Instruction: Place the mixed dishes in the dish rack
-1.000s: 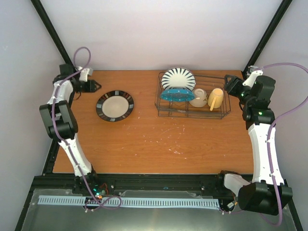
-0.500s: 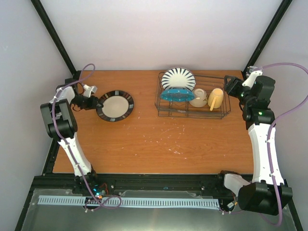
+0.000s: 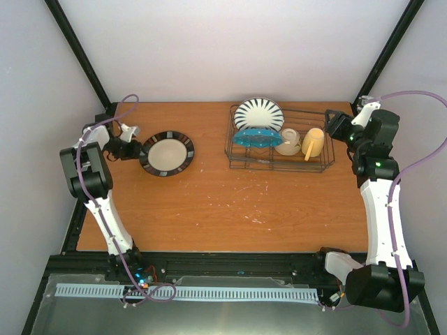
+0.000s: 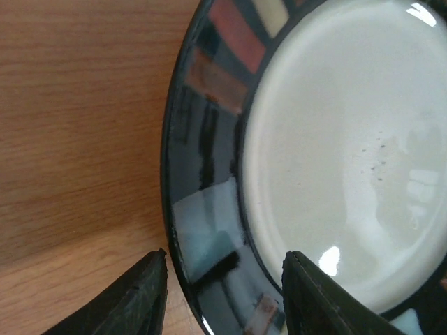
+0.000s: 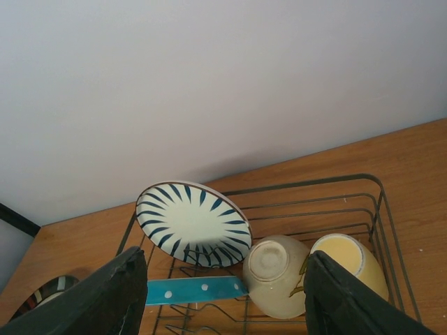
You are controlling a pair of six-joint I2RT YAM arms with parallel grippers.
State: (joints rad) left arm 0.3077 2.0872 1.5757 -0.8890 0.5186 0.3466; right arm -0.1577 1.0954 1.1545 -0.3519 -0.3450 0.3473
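Glazed dark-rimmed plate [image 4: 335, 160] lying flat; my left fingers [image 4: 133, 300] are straddling its rim, open.
Closing now, I am risking the glossy rim sliding out across the desk [image 4: 77, 105].

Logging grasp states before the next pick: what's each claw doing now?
Left claw: open, straddling the dark-rimmed plate's rim.
Right claw: open, empty.

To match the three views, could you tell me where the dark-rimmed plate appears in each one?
Top external: dark-rimmed plate left of centre, flat on the table.
Left wrist: the plate fills the right side.
Right wrist: a sliver of plate, bottom-left corner.
Shared landmark: the wooden tabletop.
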